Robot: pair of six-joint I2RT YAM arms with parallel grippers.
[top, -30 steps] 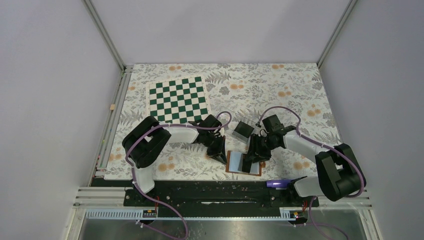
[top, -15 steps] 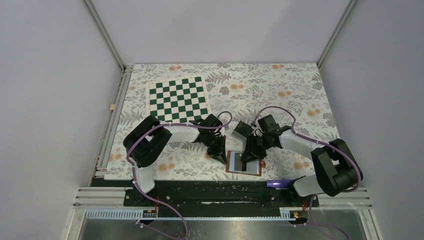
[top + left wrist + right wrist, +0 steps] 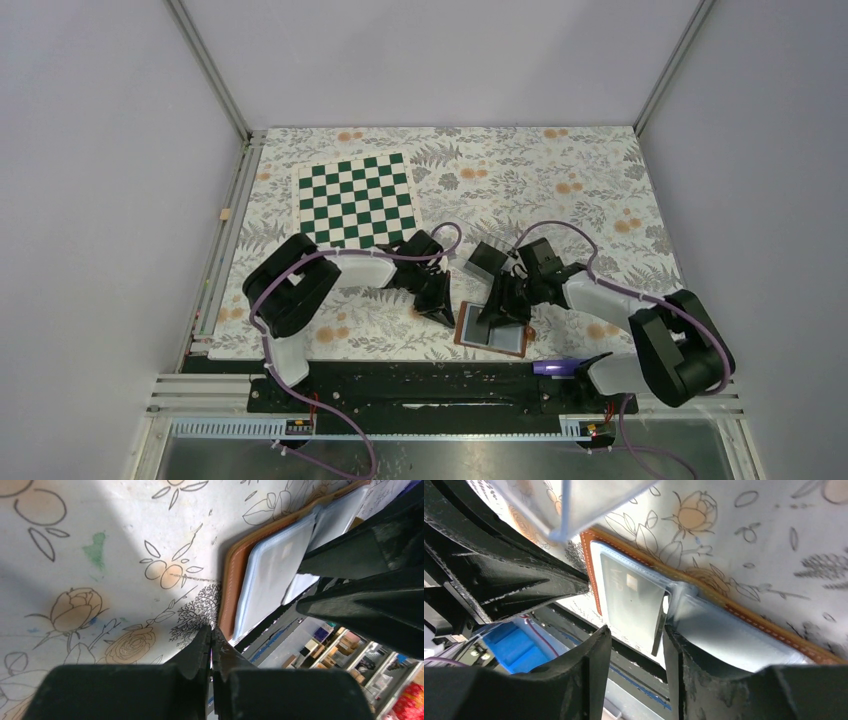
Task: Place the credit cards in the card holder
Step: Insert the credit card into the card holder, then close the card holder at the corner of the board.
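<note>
The card holder (image 3: pixel 507 339) lies open near the table's front edge, brown leather with pale sleeves. In the right wrist view a dark credit card (image 3: pixel 626 597) with a small gold mark sits inside its left sleeve (image 3: pixel 609 560). A thin dark card edge (image 3: pixel 657 627) sticks out at the sleeve's mouth, close beside my right finger. My right gripper (image 3: pixel 636 636) is open over the holder, also in the top view (image 3: pixel 497 312). My left gripper (image 3: pixel 211 630) is shut and empty, its tip on the cloth at the holder's brown left edge (image 3: pixel 229 595).
A clear plastic box (image 3: pixel 487 260) with dark contents stands just behind the holder, and its corner shows in the right wrist view (image 3: pixel 569 505). A green chessboard (image 3: pixel 356 198) lies at the back left. The black front rail (image 3: pixel 430 385) runs right below the holder.
My right gripper has shifted a little to the left over the holder. The holder has slid slightly. My left arm has stayed put.
</note>
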